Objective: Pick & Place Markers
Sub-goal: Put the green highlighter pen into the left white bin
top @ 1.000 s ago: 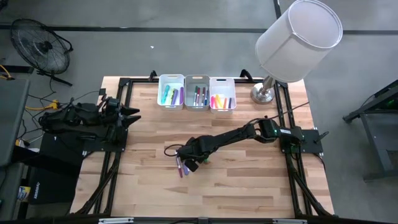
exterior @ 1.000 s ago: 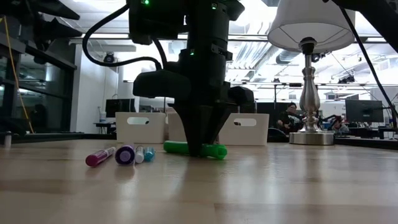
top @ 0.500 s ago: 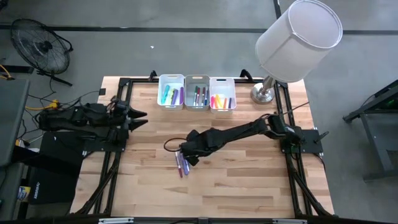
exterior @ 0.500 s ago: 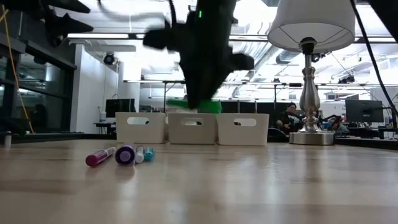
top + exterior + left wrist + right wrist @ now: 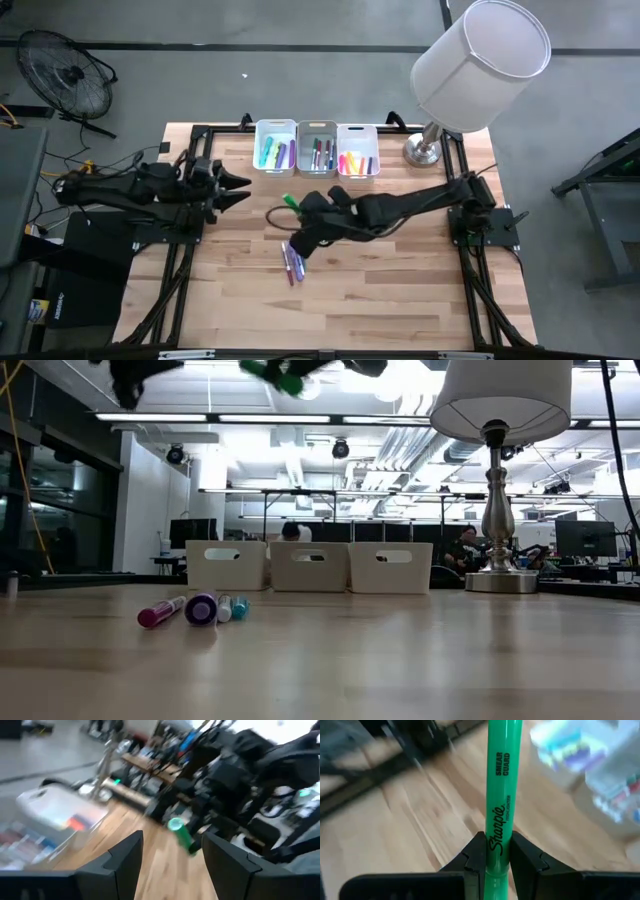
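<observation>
A green marker (image 5: 498,795) is up in the air over the table's middle, with my right gripper (image 5: 498,855) shut on it; from overhead its green end (image 5: 290,200) shows beside the gripper (image 5: 303,210). Several markers (image 5: 292,262) lie side by side on the wood near the centre, a pink one (image 5: 160,612) and a purple one (image 5: 201,608) among them. My left gripper (image 5: 240,185) hovers open at the table's left side, pointing level toward the green marker (image 5: 181,835), nothing between its fingers (image 5: 122,857). My right gripper pinches the green marker's barrel at its printed label (image 5: 498,842) between its two fingers (image 5: 475,852). The gripper slants down from the table's right side. The marker is lifted clear of the table and sticks out past the fingers toward the far left.
Three white bins (image 5: 276,148), (image 5: 317,148), (image 5: 358,150) with sorted markers stand in a row at the far edge. A lamp with a big white shade (image 5: 480,60) stands at the far right corner. A black frame (image 5: 190,200) borders the table's sides.
My right gripper has risen from the table with the green marker, which lay on the wood and now hangs well above it, and has tipped from pointing straight down to slanting. My left gripper has moved out toward the table's right.
</observation>
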You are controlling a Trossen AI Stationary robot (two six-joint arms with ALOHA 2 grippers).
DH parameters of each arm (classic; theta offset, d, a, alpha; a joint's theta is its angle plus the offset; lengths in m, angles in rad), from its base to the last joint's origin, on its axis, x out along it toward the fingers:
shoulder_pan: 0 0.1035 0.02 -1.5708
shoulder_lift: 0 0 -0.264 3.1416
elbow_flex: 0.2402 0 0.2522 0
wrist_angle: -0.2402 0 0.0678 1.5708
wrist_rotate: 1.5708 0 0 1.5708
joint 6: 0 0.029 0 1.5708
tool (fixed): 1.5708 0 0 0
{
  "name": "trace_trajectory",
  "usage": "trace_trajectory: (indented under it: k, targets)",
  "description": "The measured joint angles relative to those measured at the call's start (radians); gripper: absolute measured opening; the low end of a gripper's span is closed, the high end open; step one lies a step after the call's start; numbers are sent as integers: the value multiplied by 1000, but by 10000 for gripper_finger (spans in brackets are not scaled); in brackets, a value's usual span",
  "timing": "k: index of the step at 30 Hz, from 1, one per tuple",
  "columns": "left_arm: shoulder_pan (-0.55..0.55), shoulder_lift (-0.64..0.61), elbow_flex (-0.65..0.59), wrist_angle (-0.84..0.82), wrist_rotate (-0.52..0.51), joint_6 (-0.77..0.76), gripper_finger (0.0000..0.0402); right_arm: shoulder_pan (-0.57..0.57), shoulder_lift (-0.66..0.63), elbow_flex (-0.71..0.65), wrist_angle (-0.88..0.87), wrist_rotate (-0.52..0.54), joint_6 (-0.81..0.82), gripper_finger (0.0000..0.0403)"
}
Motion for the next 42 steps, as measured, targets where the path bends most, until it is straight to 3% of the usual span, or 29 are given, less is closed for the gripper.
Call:
trace_trajectory:
  k: [11, 24, 32, 36, 42]
  targets:
    - [0, 172, 0, 368, 98, 39, 202, -17, -26, 0, 370, 39, -253, 54]
    - [0, 320, 0, 563, 122, 27, 202, -50, -27, 1, 425, -8, -301, 54]
    - [0, 364, 0, 593, 117, 4, 197, -52, -27, 1, 424, -15, -302, 54]
    - [0, 363, 0, 608, 107, 2, 161, -52, -27, 1, 424, -20, -305, 54]
    - [0, 363, 0, 607, 88, 14, 55, -52, -27, 1, 425, -28, -301, 54]
